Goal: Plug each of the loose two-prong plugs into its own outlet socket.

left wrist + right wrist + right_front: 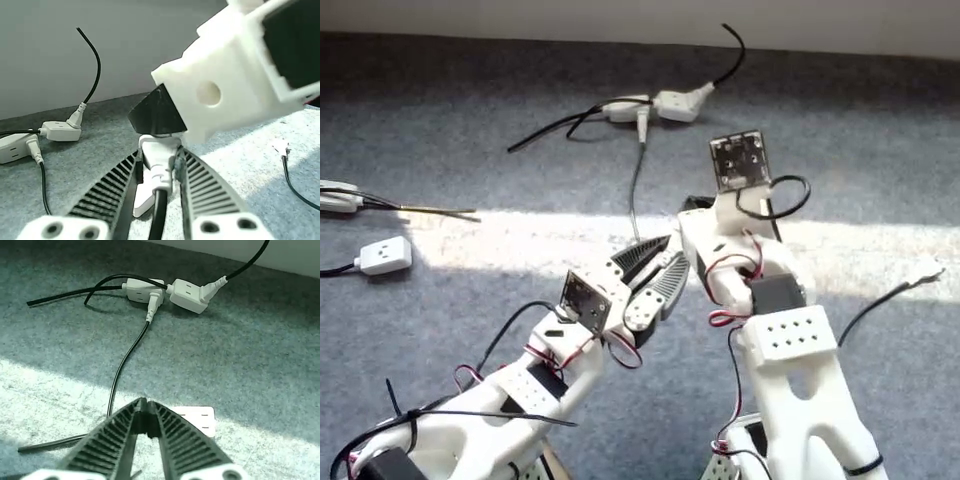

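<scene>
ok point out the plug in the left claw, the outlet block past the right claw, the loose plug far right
held plug (pixel 157 160), left wrist view, white body
outlet block (pixel 197 420), right wrist view, top face
loose plug (pixel 927 271), high view, white head

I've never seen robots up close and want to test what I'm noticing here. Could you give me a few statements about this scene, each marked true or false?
1. The left gripper is clamped on a white plug with a black cable. True.
2. The right gripper is spread wide open. False: its fingertips meet.
3. The arms work over bare wood. False: the surface is grey carpet.
4. Two white outlet blocks lie close together, far from the arms. True.
5. Every plug already sits in a socket. False: a loose plug lies by itself on the carpet.
</scene>
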Motion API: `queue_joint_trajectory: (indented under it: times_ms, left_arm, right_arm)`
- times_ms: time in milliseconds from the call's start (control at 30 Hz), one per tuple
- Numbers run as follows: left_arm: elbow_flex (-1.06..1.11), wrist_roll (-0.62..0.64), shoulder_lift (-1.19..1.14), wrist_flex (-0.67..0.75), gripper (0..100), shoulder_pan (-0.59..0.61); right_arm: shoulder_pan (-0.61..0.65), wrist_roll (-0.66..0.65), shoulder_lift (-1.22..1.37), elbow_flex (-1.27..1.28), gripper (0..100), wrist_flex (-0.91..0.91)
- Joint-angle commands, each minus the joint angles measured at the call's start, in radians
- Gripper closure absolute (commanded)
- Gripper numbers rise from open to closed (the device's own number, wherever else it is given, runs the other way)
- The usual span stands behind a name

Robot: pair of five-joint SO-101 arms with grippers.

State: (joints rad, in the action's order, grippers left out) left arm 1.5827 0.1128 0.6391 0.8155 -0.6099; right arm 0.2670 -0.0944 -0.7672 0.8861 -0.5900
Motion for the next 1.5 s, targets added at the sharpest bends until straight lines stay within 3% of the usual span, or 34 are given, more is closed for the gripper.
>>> queue_joint_trajectory:
  times_ms: [0,267,433,533,633,800,1000,1300,1467]
  left_arm:
    - [-0.114,-0.006,-0.082,-0.009,99,-0.001]
    - [-0.343,-0.008,-0.441,-0.064,99,0.021]
    - [-0.584,-0.006,-0.506,-0.468,99,0.065]
    - [-0.750,-0.009,-0.493,-0.760,99,0.091]
    - [-0.891,-0.018,-0.493,-0.962,99,0.120]
    - [-1.050,-0.275,-0.506,-1.108,99,0.125]
    - [-1.225,-0.377,-0.645,-1.160,99,0.093]
    - [-1.966,-0.517,-1.104,-1.754,99,0.051]
    - [-2.422,-0.522,-1.314,-2.068,99,0.016]
  right_arm:
    - [-0.019,-0.018,-0.150,-0.018,99.1,-0.085]
    - [-0.168,0.014,-0.228,-0.139,99.1,-0.259]
    - [-0.295,0.086,-0.076,-0.136,99.1,-0.260]
    - [-0.331,0.118,0.024,-0.136,99.1,-0.260]
    - [-0.344,0.153,0.090,-0.110,99.1,-0.254]
    - [-0.343,0.158,0.137,0.024,99.1,-0.111]
    - [-0.340,0.157,0.182,0.156,99.1,0.033]
    - [-0.341,0.158,0.437,0.027,99.1,0.036]
    - [-0.341,0.190,0.515,-0.016,99.1,0.038]
